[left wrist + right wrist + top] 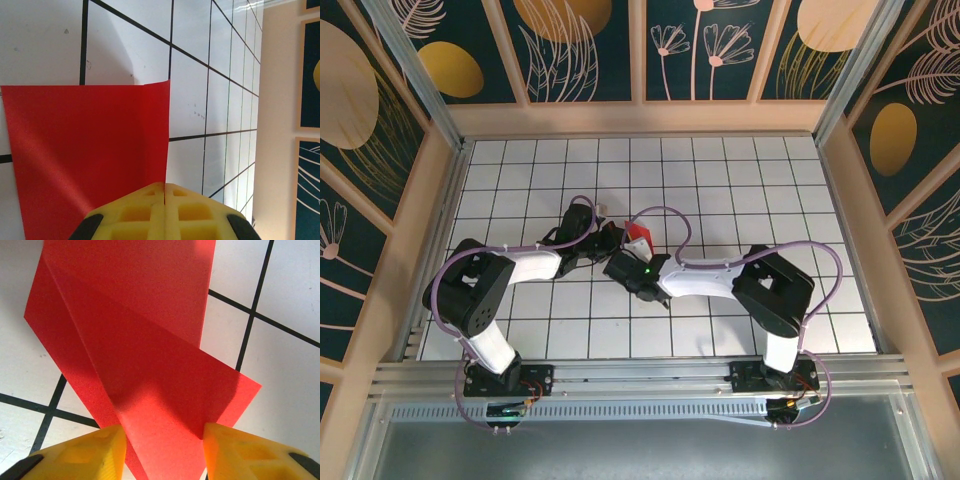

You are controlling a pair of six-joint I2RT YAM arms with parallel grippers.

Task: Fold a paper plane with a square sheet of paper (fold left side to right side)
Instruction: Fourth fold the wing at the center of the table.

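Note:
The square sheet of paper [639,237] is bright red and lifted off the gridded table between both grippers. In the left wrist view the sheet [85,150] hangs as a flat panel whose right edge runs down into my left gripper [165,185], which is shut on that edge. In the right wrist view the paper [150,355] shows a long diagonal crease and overlapping layers. My right gripper [162,432] is open, and a flap of the paper lies between its yellow fingers [100,452]. The two grippers [616,238] [630,255] nearly meet at the table's middle. A paper plane is out of view.
The white table [740,180] with black grid lines is boxed in by wooden walls [850,200] on the left, right and back. An aluminium rail [640,375] runs along the near edge by the arm bases. Purple cables loop over both arms.

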